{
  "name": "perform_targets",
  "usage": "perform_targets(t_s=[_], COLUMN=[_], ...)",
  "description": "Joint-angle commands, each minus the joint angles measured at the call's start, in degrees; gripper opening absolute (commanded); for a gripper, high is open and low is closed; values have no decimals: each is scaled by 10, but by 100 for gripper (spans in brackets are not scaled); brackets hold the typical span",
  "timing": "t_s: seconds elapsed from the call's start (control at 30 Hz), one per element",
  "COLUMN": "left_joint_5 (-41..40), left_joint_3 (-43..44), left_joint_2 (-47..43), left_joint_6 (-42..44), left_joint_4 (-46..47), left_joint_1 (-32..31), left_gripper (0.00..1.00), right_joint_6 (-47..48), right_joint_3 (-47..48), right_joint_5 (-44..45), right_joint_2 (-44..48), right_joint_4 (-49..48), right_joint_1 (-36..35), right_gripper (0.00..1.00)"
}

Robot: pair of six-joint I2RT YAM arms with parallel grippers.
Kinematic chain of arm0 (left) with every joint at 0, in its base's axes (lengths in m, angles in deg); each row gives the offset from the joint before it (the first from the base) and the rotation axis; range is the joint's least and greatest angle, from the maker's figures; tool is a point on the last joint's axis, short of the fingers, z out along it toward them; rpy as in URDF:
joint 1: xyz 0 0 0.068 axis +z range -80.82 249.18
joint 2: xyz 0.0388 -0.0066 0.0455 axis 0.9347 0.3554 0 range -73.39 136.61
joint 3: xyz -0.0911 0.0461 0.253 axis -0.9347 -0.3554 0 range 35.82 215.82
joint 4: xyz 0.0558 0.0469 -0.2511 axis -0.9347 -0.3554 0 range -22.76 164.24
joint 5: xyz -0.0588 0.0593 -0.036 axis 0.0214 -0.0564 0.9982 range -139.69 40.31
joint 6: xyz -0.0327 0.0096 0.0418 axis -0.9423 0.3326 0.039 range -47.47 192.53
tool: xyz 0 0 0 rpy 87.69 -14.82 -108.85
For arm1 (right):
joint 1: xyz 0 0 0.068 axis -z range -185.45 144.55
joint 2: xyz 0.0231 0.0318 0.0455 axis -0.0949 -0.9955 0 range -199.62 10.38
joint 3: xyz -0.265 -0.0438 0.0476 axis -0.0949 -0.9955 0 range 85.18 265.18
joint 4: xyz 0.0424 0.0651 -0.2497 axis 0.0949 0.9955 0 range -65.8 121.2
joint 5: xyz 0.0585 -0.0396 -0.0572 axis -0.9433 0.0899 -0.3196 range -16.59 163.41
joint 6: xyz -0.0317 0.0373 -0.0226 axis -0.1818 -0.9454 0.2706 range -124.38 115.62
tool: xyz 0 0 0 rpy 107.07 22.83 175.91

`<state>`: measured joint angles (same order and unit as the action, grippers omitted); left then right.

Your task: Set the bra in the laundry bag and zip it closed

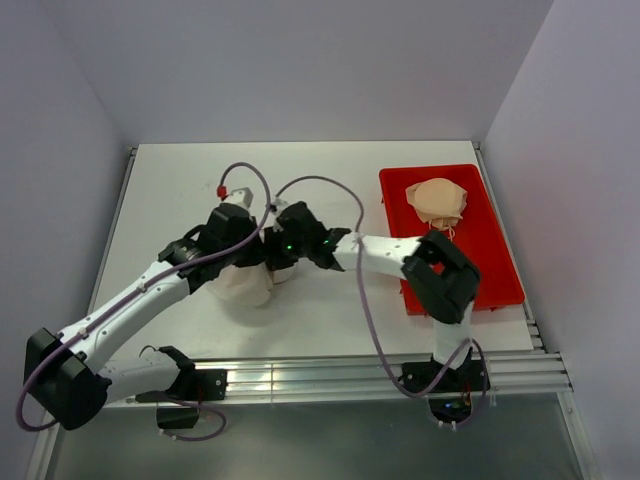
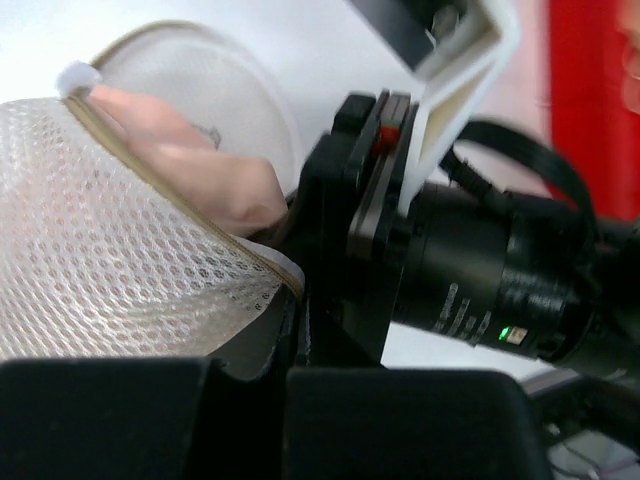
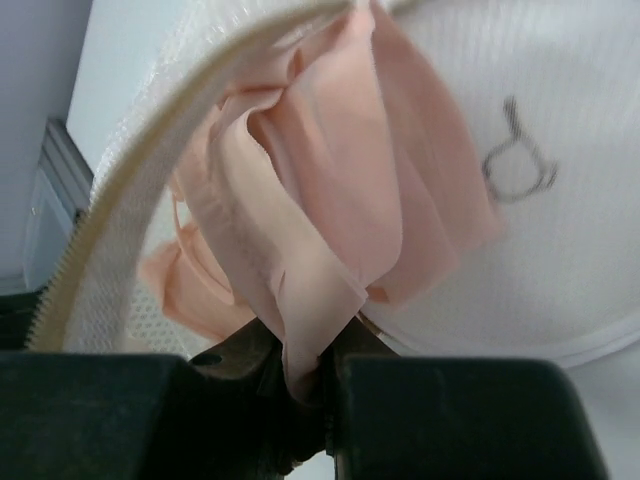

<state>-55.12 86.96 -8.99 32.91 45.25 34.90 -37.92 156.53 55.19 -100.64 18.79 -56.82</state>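
The pale pinkish-beige soft fabric bra (image 3: 330, 190) is bunched in folds at the mouth of the white round translucent mesh laundry bag (image 3: 560, 250), near the middle of the white table (image 1: 180, 180), partly past the cream zip rim (image 3: 110, 230) and in front of the circular face that carries a small black spectacles-like mark (image 3: 515, 160). A fold of the fabric is pinched between the narrowly closed fingers of the right gripper (image 3: 305, 385). The bra is judged light, limp and easily snagged; it will drape from whatever point is held, so a bunched fold near the cups is to be preferred over a thin strap, which could trail across the zip. The bag is also judged soft and liable to collapse, so its rim has to be held up for the opening to stay wide. The left gripper (image 2: 252, 372) is fully closed, seemingly on the mesh edge beside the zip. Well apart, on the right of the table, a red rectangular plastic tray (image 1: 500, 270) holds a darker tan-peach bra (image 1: 437, 200), which is not to be touched.
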Motion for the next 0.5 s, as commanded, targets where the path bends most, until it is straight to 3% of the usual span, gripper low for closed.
perform_targets(t_s=[0.0, 0.2, 0.33, 0.47], left_joint_5=[35, 50, 76, 81], left_joint_3=[92, 166, 124, 65], left_joint_2=[26, 80, 66, 38], left_joint_6=[0, 2, -17, -32], left_joint_4=[86, 119, 191, 218], left_joint_1=[-84, -148, -165, -165], left_gripper=[0, 0, 0, 0], right_joint_6=[0, -7, -20, -38], right_joint_3=[-33, -113, -149, -170], right_joint_5=[57, 200, 186, 152], right_joint_2=[136, 312, 363, 332], right_joint_4=[27, 136, 148, 110], right_joint_1=[21, 36, 34, 30], right_gripper=[0, 0, 0, 0])
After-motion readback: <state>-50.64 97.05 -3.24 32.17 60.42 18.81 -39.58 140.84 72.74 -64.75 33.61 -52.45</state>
